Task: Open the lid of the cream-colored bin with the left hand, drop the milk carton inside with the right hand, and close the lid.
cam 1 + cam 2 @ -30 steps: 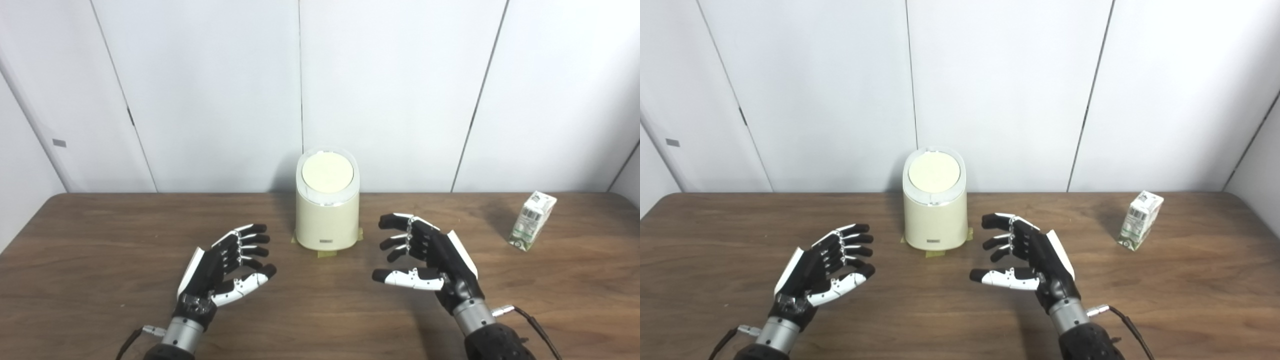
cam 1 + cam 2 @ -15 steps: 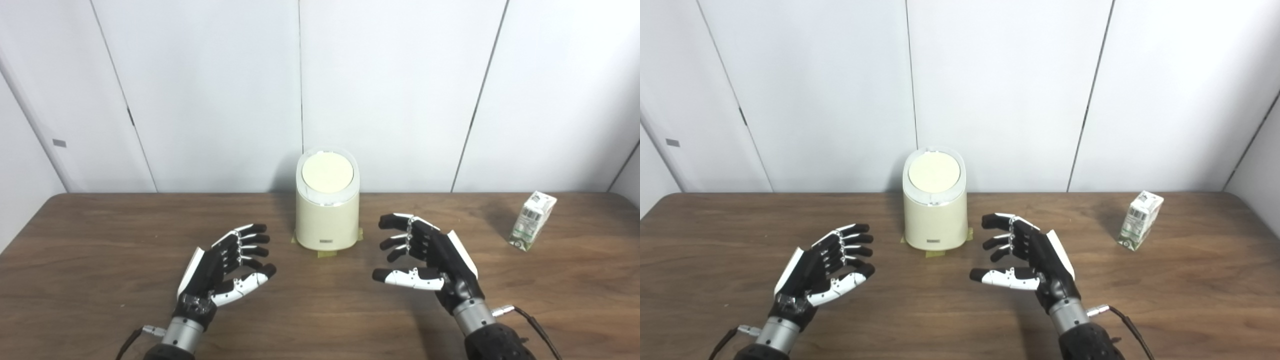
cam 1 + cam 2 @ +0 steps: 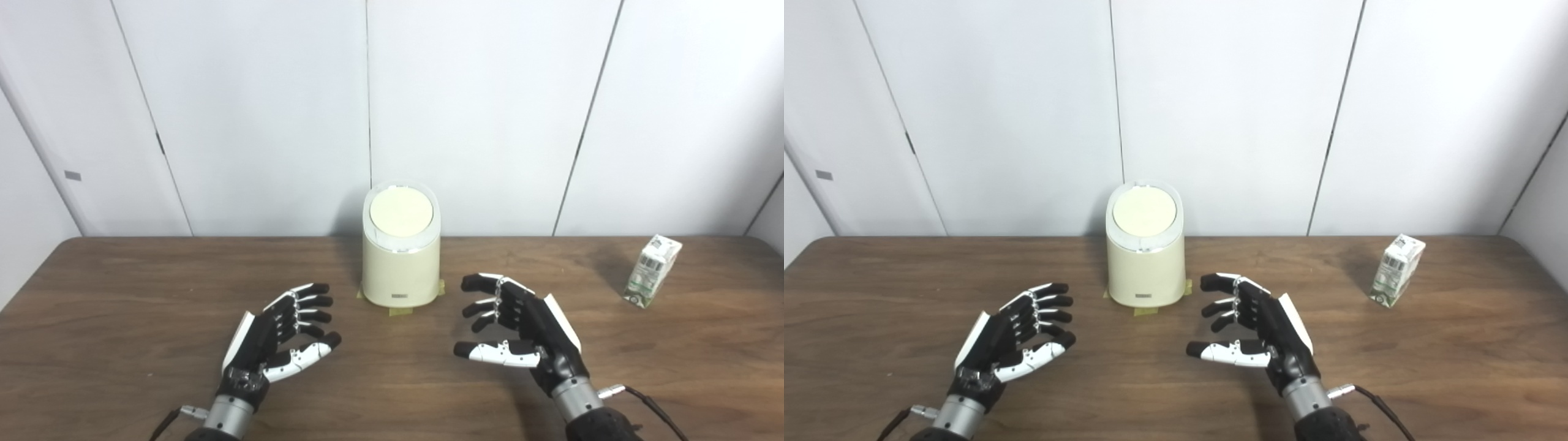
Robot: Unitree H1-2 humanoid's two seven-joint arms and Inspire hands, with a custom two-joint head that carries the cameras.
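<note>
The cream-colored bin (image 3: pixel 400 263) stands at the back middle of the wooden table, its round lid (image 3: pixel 401 212) down flat. A small white and green milk carton (image 3: pixel 652 270) stands upright near the table's far right. My left hand (image 3: pixel 275 337) hovers open in front and to the left of the bin, fingers spread, holding nothing. On the other side of the bin my right hand (image 3: pixel 520 334) is open too, palm turned inward, well to the left of the carton.
Tan tape patches (image 3: pixel 401 310) stick out from under the bin's base. A white panelled wall (image 3: pixel 478 110) rises right behind the table's back edge. The table (image 3: pixel 122 294) stretches wide on both sides of the hands.
Both hands have come down a little toward the table and sit lower in the picture. The bin and the carton have not moved.
</note>
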